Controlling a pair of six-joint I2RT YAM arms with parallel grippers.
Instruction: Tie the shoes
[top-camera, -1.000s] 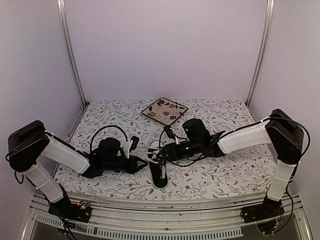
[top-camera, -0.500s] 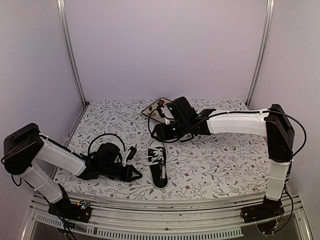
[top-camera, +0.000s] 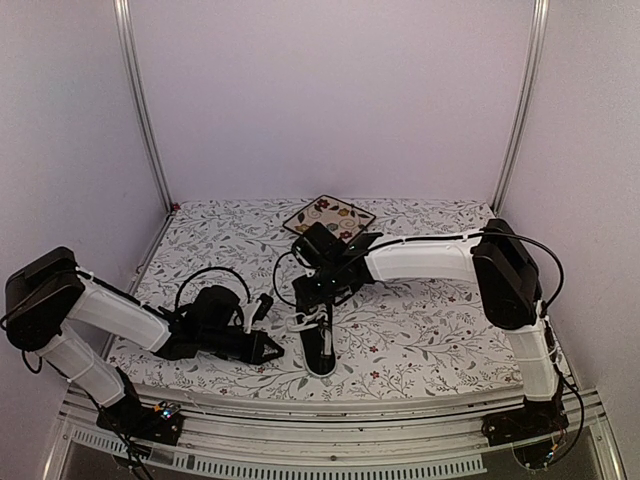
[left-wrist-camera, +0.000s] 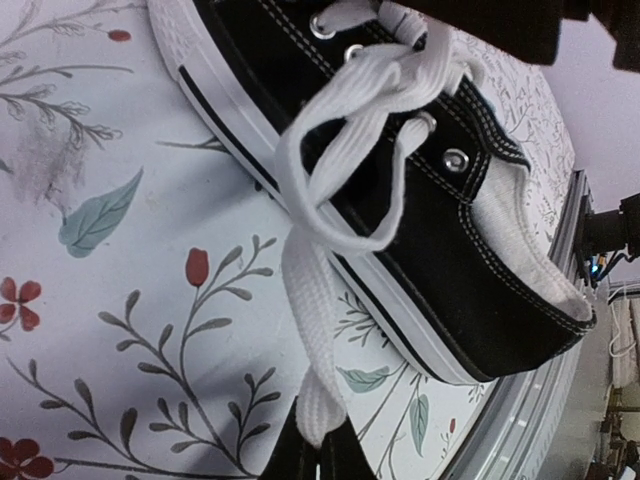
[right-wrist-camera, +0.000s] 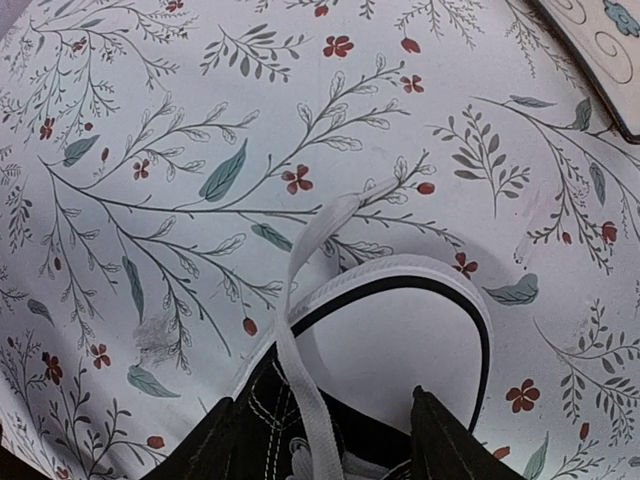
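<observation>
The left gripper (top-camera: 271, 348), jaws clenched, is pinching a flat white lace end (left-wrist-camera: 302, 300) out sideways, probably to separate the strands. The small black canvas sneaker (top-camera: 320, 352) is lying on the floral tablecloth (top-camera: 440, 330) between the arms. The right gripper (right-wrist-camera: 328, 405), jaws released, is straddling the other lace strand (right-wrist-camera: 300, 290) above the toe, likely lining up a grab.

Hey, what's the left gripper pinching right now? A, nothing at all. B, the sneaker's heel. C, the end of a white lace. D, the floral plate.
C: in the left wrist view the left gripper is shut on the free end of the white lace, which trails down from the sneaker.
</observation>
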